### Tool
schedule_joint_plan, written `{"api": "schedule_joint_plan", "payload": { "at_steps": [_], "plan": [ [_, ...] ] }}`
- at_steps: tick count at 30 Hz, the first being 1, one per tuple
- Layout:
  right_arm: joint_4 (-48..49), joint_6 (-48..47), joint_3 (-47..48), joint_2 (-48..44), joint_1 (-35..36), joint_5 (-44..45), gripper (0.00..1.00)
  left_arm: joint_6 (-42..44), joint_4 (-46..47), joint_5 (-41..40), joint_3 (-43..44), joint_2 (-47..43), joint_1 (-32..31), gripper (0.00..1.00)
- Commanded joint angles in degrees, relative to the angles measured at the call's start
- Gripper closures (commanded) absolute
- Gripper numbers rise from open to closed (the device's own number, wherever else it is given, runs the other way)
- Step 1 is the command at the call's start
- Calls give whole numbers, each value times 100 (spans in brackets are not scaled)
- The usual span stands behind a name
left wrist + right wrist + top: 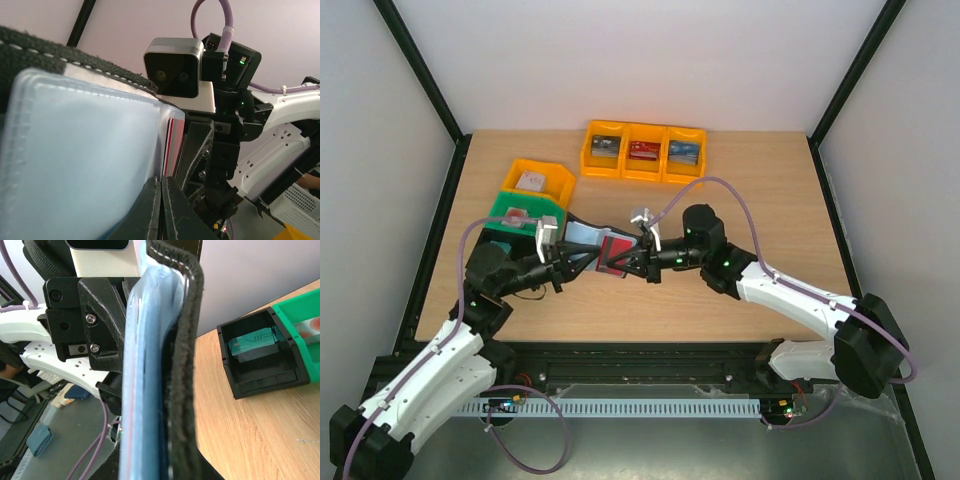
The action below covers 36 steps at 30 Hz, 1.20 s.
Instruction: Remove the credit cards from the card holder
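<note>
1. Just beyond your left gripper [161, 212], a green bin [505, 224] sits on the table. A single yellow bin [556, 178] is behind it. Each has something flat inside.
2. The left gripper's jaws are pinched fully together on the lower edge of the card holder [586, 238], at its clear pale-blue pocket.
3. The card holder hangs open, off the table, bridging the tips of both grippers.
4. A red card [616, 250] sits in the holder's half nearest your right gripper [623, 265]. From the left wrist only its thin edge shows.
5. The right gripper is closed narrow on the holder, which runs edge-on down between its fingers.
6. Past the right gripper's tips, a black bin [235, 382] holds a teal card [252, 341].
7. Well beyond both grippers stands a row of three yellow bins [643, 170], with a card in each.
</note>
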Motion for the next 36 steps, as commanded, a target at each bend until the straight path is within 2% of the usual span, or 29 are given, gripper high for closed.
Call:
{"api": "schedule_joint_plan", "payload": {
  "at_steps": [1,5,7,11,15,19,23,26,28,31,36],
  "plan": [
    [424,27,-51,-281,-137,-224,96,40,68,438,-65,-60,68,98],
    [-65,-289,40,-284,-237,-602,96,52,126,590,-59,-28,348,98],
    [-308,-402,98,-274,-249,-517,97,162,67,535,-26,-6,411,98],
    [-654,-280,310,-91,-252,306,98,1166,-401,466,164,-43,260,97],
    [-939,198,558,152,-248,1709,98,1700,-915,572,523,-89,37,85],
    [-1431,391,929,452,-161,2667,98,1487,-711,514,573,-74,-207,80],
    [-1756,293,1155,617,92,3050,98,1064,-396,416,429,-12,-436,76],
    [-1870,82,1299,650,284,3013,98,720,-221,90,323,67,-509,65],
    [-1900,-146,1346,611,387,2662,98,511,-267,-531,331,88,-405,59],
    [-1842,-391,1271,453,450,2160,98,424,-272,-824,344,90,-64,57],
    [-1676,-618,1119,187,458,1584,98,553,-575,-736,376,100,-36,55]
  ]
}}
